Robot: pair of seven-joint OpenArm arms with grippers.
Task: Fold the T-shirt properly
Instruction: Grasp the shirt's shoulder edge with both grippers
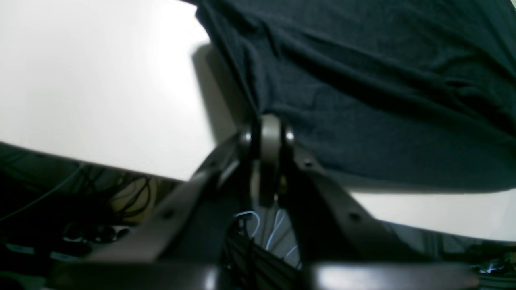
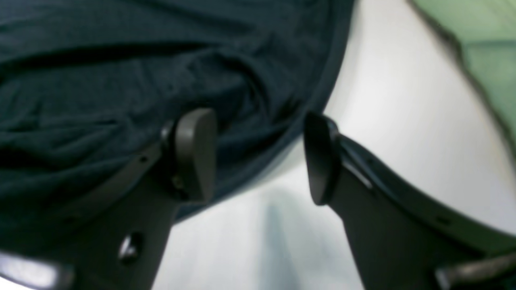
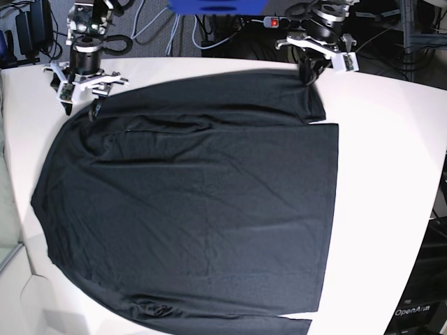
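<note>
The black T-shirt [image 3: 195,202] lies spread over the white table [image 3: 391,174], and a strip along its far edge is folded over on itself. My left gripper [image 3: 308,75] is at the far right corner of that strip. In the left wrist view, the left gripper [image 1: 269,129] is shut on the T-shirt [image 1: 383,80], whose edge is raised and casts a shadow. My right gripper [image 3: 81,107] is at the far left corner. Its fingers [image 2: 197,153] are open over the T-shirt's hem [image 2: 121,80], with nothing held between them.
Cables, a power strip [image 3: 269,22] and dark equipment lie behind the table's far edge. A blue object [image 3: 216,5] sits at the top. A pale green surface [image 2: 483,48] borders the table beside the right arm. Bare table runs along the right side.
</note>
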